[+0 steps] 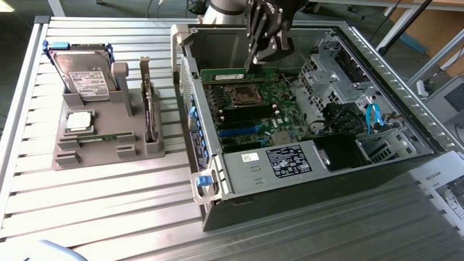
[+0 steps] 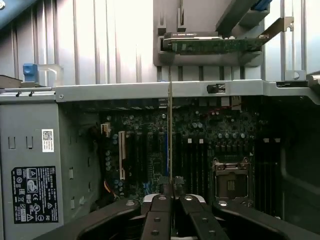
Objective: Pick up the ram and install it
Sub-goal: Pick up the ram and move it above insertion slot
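A: Bench?
B: Table (image 1: 108, 206) of ribbed silver-grey metal slats, with a raised rail along its edge on the exterior view's left.
A: Light?
B: Bright, from above. Pale glare on the slats, strongest at upper left.
A: Floor?
B: Floor (image 1: 13, 49) is dark grey, seen past the table's left edge.
A: Surroundings?
B: Brown cardboard box (image 1: 435, 27) at upper right. A black pole (image 1: 402, 24) slants in front of it. White power strip (image 1: 422, 86) below, near the table's far edge. A printed white sheet (image 1: 444, 182) lies at lower right.
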Robot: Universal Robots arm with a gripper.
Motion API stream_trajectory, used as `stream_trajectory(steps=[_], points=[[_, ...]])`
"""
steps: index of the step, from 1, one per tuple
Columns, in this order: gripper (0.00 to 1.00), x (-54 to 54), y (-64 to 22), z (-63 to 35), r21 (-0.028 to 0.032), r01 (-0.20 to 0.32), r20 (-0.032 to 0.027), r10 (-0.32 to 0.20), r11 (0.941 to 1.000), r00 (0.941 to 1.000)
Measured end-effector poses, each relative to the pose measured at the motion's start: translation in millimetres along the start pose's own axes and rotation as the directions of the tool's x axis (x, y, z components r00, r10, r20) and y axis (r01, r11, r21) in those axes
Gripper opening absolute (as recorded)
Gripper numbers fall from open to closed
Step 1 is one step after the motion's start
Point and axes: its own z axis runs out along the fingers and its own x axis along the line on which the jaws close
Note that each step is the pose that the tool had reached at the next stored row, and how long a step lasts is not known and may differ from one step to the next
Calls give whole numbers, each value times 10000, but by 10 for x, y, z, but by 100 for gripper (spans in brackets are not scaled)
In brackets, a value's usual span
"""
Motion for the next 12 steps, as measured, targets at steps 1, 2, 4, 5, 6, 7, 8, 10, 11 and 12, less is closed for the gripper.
stream_trajectory(steps=[1, 2, 4, 5, 6, 7, 8, 10, 11, 12], points=[[12, -2, -90, -4, 0, 12, -1, -12, 10000, 10000], [12, -6, -225, -9, 0, 31, -2, -31, 10000, 10000], [12, -12, -444, -17, 0, 59, -3, -59, 10000, 10000], [12, -12, -466, -17, 0, 62, -4, -62, 10000, 10000], [12, -13, -485, -18, 0, 65, -3, -65, 10000, 10000], [12, -13, -505, -18, 0, 68, -3, -68, 10000, 10000], [12, -13, -521, -19, 1, 72, -3, -72, 10000, 10000], [12, -14, -526, -19, 0, 75, -4, -75, 10000, 10000], [12, -14, -526, -19, 0, 73, -4, -73, 10000, 10000], [12, -14, -526, -20, 0, 73, -4, -73, 10000, 10000]])
